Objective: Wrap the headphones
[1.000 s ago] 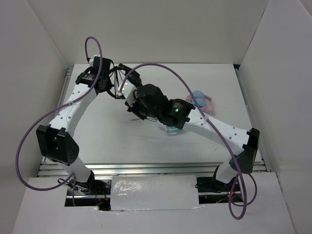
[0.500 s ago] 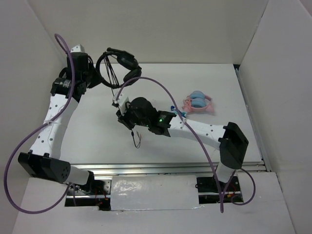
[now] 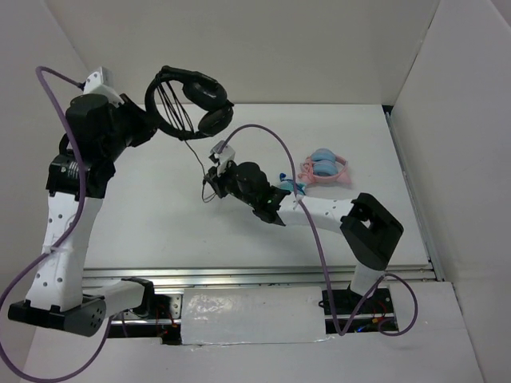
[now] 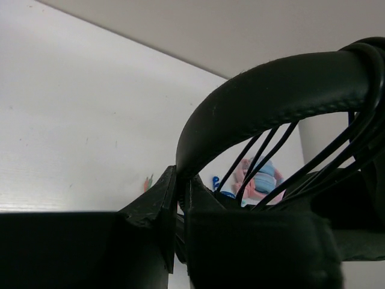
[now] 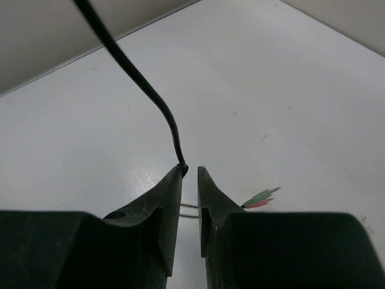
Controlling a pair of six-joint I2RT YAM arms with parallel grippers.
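Observation:
The black headphones (image 3: 192, 100) hang in the air at the back left, held by the headband. My left gripper (image 3: 149, 121) is shut on the headband (image 4: 271, 90), its jaws (image 4: 180, 180) pinching the band's lower end. Several cable loops (image 4: 361, 96) lie round the band. A thin black cable (image 3: 196, 150) runs down from the headphones to my right gripper (image 3: 211, 171). In the right wrist view the jaws (image 5: 190, 170) are nearly closed, with the cable (image 5: 153, 99) entering at the left fingertip. Green and pink plugs (image 5: 261, 197) stick out to the right.
Pink-and-blue headphones (image 3: 326, 169) lie on the white table (image 3: 160, 223) at the right, and also show in the left wrist view (image 4: 261, 179). A teal item (image 3: 286, 181) is half hidden by my right arm. White walls stand on three sides.
My left arm has risen and swung back to the left, lifting the headphones. My right gripper has come down near the centre. The cable between them hangs in a slight curve.

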